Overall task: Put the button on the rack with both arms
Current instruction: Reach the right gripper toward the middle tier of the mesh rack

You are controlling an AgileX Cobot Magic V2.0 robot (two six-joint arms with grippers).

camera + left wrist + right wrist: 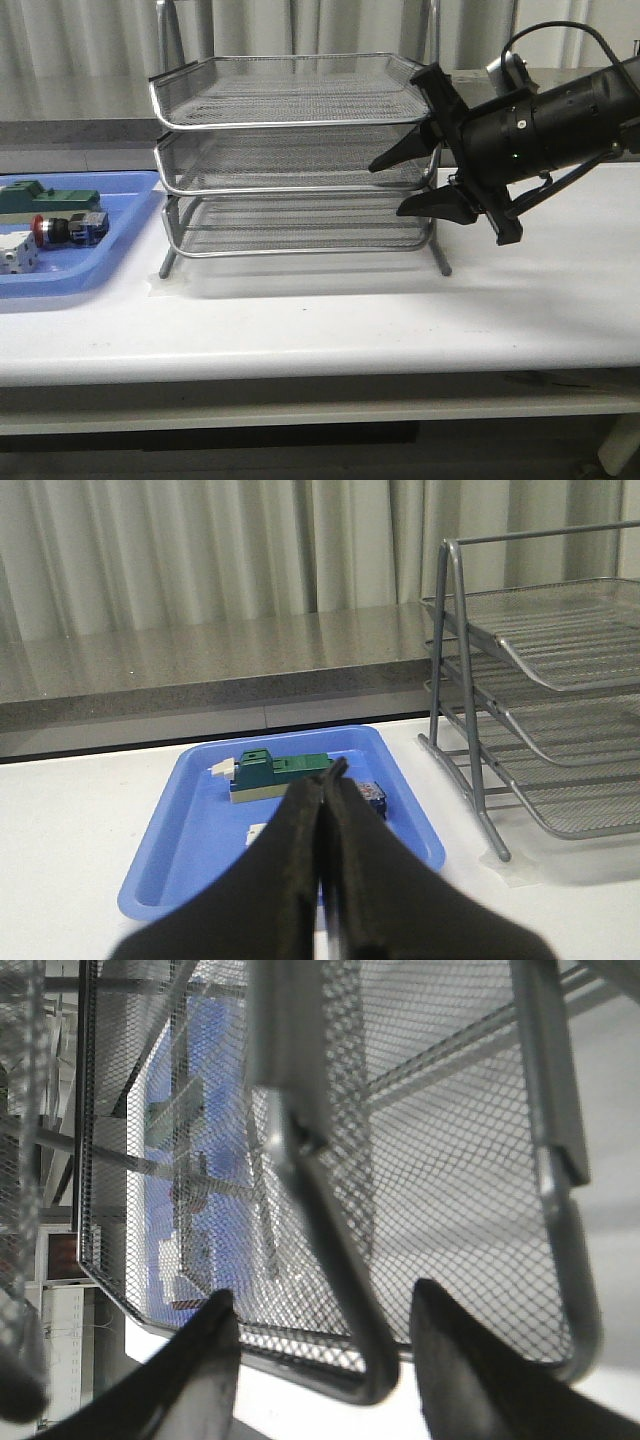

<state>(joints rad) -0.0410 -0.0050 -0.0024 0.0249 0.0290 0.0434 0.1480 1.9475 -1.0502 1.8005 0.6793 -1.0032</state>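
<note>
Front view: the rack [290, 150] stands on the white table [330, 310], its three mesh tiers stacked and all bare. Left of the rack lies a blue tray [120, 215], holding a green block [50, 196], a white part [18, 256] and the button [68, 229], which lies on its side between them, red head pointing away from the rack. The right gripper [415, 180] hangs at the rack's right end, fingers spread wide, the upper tip at the middle tier's edge, the lower tip by the bottom tier's corner post. It holds nothing.

Left wrist view: the left gripper [325, 810] has its two fingers pressed together with no gap and nothing between them. Beyond the tips sits the blue tray [190, 830] with the green block [280, 773]; the button's blue rear [372, 797] peeks out just beside the fingers. The rack [540, 700] stands next to the tray.

Right wrist view: the rack's mesh and rim wire [330, 1210] fill the picture, very close. The right gripper's fingers [470, 1380] are wide apart with a rim wire running between them; whether they touch it, I cannot tell. The tray shows as a blue blur through the mesh.
</note>
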